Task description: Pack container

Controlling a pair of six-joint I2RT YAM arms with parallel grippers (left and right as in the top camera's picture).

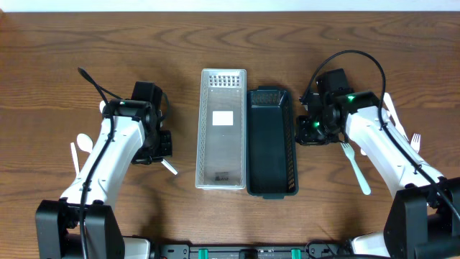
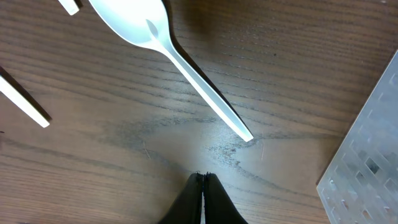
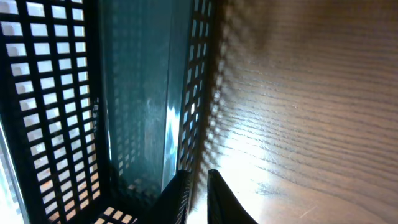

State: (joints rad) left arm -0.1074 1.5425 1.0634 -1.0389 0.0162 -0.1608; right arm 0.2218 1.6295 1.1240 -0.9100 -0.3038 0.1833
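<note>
A white mesh basket [image 1: 221,129] and a dark teal mesh basket [image 1: 272,142] stand side by side at the table's middle. My left gripper [image 1: 162,146] is shut and empty, its tips [image 2: 203,176] just short of the handle end of a white plastic spoon [image 2: 168,56] lying on the wood. Only that handle end shows in the overhead view [image 1: 169,167]. My right gripper [image 1: 307,134] sits at the dark basket's right wall [image 3: 189,93]. Its fingers [image 3: 197,174] are closed to a narrow gap astride that wall's rim.
A white spoon [image 1: 84,142] and another white utensil [image 1: 74,158] lie at the far left. A pale teal fork [image 1: 355,167] lies left of my right arm, and white utensils [image 1: 394,109] lie right of it. The white basket's corner [image 2: 367,168] shows in the left wrist view.
</note>
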